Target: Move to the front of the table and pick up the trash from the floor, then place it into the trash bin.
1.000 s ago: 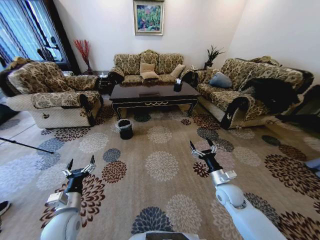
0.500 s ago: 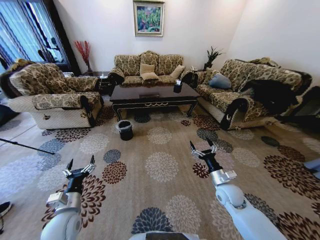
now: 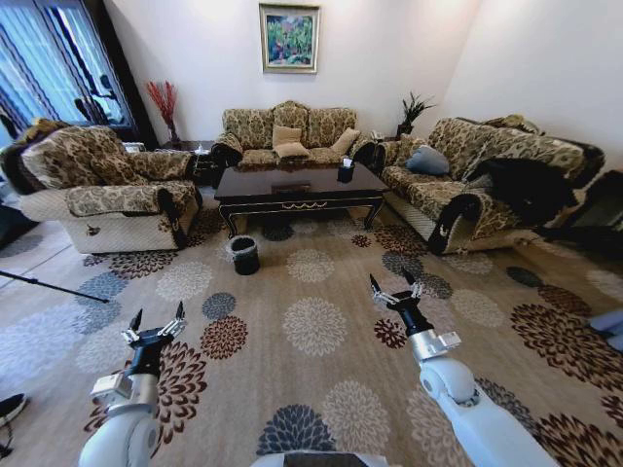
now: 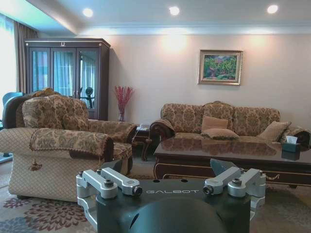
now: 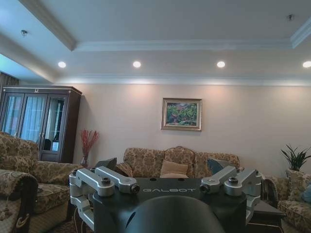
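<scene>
A floral carpet (image 3: 321, 331) is spread across the lower frame of the head view. Three patterned sofas are ranged round it: one at the left (image 3: 102, 190), one at upper centre (image 3: 287, 131), one at the right (image 3: 487, 175). The dark wooden bench (image 3: 297, 185) is placed at upper centre, before the middle sofa. The black trash bin (image 3: 243, 255), lined with a bag, is set on the carpet just below the bench's left end. The left pincer (image 3: 156, 323) is held at lower left and the right pincer (image 3: 394, 288) at right of centre, both released and well apart from the bin. No trash can be made out on the carpet.
</scene>
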Tool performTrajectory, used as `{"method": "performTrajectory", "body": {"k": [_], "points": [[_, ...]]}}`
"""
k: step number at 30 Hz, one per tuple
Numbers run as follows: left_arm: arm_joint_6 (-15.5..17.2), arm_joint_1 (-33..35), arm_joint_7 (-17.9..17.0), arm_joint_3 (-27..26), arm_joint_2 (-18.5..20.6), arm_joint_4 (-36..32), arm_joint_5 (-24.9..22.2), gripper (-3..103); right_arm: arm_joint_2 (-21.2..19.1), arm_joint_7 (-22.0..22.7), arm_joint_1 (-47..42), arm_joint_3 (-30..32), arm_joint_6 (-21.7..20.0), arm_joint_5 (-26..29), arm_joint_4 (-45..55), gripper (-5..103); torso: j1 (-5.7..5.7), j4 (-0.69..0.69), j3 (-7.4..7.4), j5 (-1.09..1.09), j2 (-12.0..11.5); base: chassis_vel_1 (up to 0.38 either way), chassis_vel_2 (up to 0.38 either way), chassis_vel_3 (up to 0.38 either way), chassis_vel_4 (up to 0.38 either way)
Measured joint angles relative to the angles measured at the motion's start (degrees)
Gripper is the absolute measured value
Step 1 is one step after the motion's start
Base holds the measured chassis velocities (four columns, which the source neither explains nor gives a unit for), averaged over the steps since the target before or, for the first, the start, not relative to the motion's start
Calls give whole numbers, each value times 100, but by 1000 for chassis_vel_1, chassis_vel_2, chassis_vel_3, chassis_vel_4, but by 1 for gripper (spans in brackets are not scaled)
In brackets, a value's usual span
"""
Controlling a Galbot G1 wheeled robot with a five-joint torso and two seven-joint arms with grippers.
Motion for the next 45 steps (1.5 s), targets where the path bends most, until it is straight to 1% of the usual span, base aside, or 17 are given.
{"method": "performTrajectory", "body": {"k": [3,8,45], "points": [[0,0,0,0,0,0,0,100,0,0,0,0,0,0,0,100,50,0,63,0,113,0,0,0,0],[0,0,0,0,0,0,0,100,0,0,0,0,0,0,0,100,85,0,104,0,189,0,0,0,0],[0,0,0,0,0,0,0,100,0,0,0,0,0,0,0,100,58,0,71,0,128,0,0,0,0]]}}
